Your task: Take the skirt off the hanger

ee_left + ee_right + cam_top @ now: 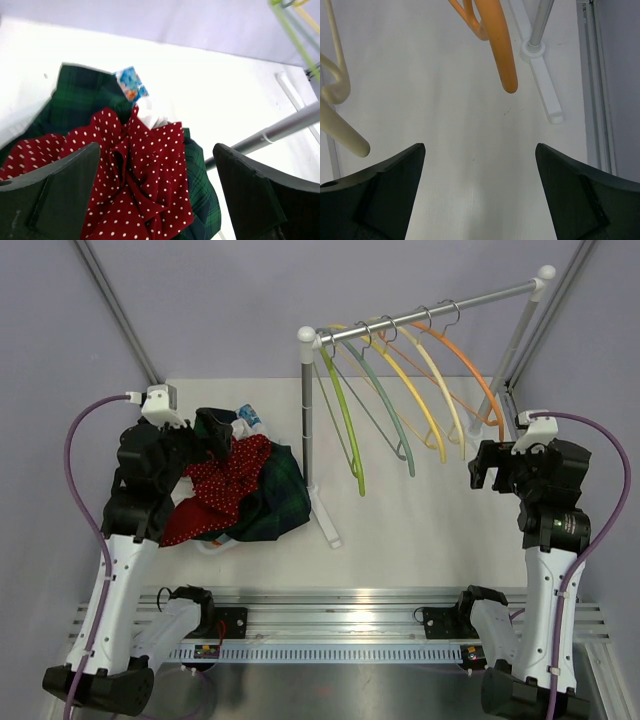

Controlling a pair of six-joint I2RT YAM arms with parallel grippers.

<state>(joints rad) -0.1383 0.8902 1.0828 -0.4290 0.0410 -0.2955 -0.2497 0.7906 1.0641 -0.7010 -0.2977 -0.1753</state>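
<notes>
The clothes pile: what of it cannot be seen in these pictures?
Top view: the left arm covers the left edge of the clothes pile.
Left wrist view: the bottom edge and the dark fingers cut the pile off.
Both: the print on the blue tag is too small to read.

L arm reaches fwd, elbow bent, wrist tipped down; L end effector (pixel 156 152) has fingers spread wide, nothing gripped. R arm stands upright, wrist turned inward; R end effector (pixel 480 149) also wide apart, empty.
</notes>
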